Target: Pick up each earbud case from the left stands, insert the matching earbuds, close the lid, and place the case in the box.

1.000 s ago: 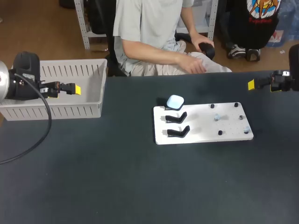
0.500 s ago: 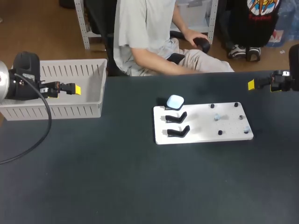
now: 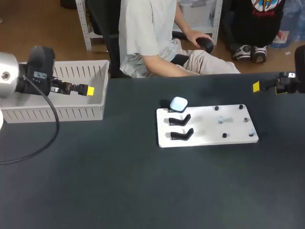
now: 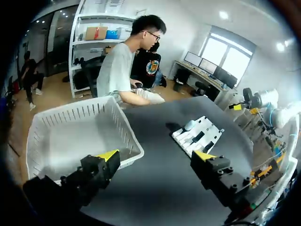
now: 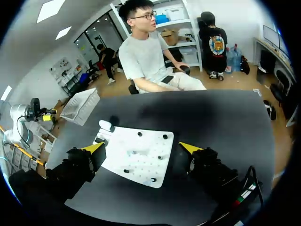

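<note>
The left gripper [image 4: 156, 155] is wide open and holds nothing; it hangs above the right end of the white slotted plastic box [image 3: 71, 112]. The right gripper [image 5: 142, 148] is also wide open and empty, near the table's right edge. The pale blue rounded earbud case [image 3: 179, 103] sits just behind two black hooked stands [image 3: 181, 120], at the left side of the white flat board [image 3: 205, 131], well apart from both grippers.

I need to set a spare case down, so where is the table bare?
Bare tabletop runs along the whole near side, and between the white basket and the white board. The board is crowded: earbud case, black stands, pegs.
</note>
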You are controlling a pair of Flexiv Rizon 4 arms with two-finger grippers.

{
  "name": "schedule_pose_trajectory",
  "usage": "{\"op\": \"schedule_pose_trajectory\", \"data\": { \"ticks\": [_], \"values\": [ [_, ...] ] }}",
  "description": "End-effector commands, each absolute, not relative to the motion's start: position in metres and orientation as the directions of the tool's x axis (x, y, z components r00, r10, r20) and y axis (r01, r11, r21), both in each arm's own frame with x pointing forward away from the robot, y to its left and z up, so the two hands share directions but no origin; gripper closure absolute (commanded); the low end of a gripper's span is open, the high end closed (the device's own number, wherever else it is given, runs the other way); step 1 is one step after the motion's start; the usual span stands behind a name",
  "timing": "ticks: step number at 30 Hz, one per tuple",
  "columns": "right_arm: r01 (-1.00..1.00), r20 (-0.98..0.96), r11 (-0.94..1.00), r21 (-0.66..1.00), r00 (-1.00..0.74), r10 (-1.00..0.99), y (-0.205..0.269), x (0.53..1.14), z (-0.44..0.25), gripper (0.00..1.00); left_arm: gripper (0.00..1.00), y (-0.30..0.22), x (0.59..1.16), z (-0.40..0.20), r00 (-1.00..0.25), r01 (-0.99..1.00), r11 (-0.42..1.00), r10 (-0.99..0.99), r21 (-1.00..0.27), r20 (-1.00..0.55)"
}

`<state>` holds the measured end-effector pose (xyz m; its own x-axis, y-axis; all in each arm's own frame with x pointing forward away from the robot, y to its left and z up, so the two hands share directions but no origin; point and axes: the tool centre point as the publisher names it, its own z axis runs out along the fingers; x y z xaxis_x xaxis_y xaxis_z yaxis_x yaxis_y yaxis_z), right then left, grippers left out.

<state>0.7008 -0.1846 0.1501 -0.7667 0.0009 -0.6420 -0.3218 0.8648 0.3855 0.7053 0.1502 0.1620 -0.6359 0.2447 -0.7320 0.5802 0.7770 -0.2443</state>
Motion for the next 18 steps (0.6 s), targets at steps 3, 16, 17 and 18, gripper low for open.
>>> {"op": "schedule_pose_trajectory", "data": {
  "ticks": [3, 16, 17, 18],
  "values": [
    [-0.323, -0.642, 0.865, 0.385, -0.766, 0.000, -0.185, 0.701, 0.150, 0.00, 0.00, 0.131, 0.719, 0.157, -0.470, 0.811, 0.552, 0.416, -0.195, -0.778],
    [-0.323, -0.642, 0.865, 0.385, -0.766, 0.000, -0.185, 0.701, 0.150, 0.00, 0.00, 0.077, 0.736, 0.148, -0.096, 0.992, 0.119, 0.605, -0.029, -0.790],
    [-0.323, -0.642, 0.865, 0.385, -0.766, 0.000, -0.185, 0.701, 0.150, 0.00, 0.00, 0.072, 0.738, 0.147, -0.081, 0.995, 0.101, 0.608, -0.024, -0.790],
    [-0.323, -0.642, 0.865, 0.385, -0.766, 0.000, -0.185, 0.701, 0.150, 0.00, 0.00, 0.067, 0.739, 0.146, -0.058, 0.997, 0.080, 0.610, -0.011, -0.790]
  ]
}}
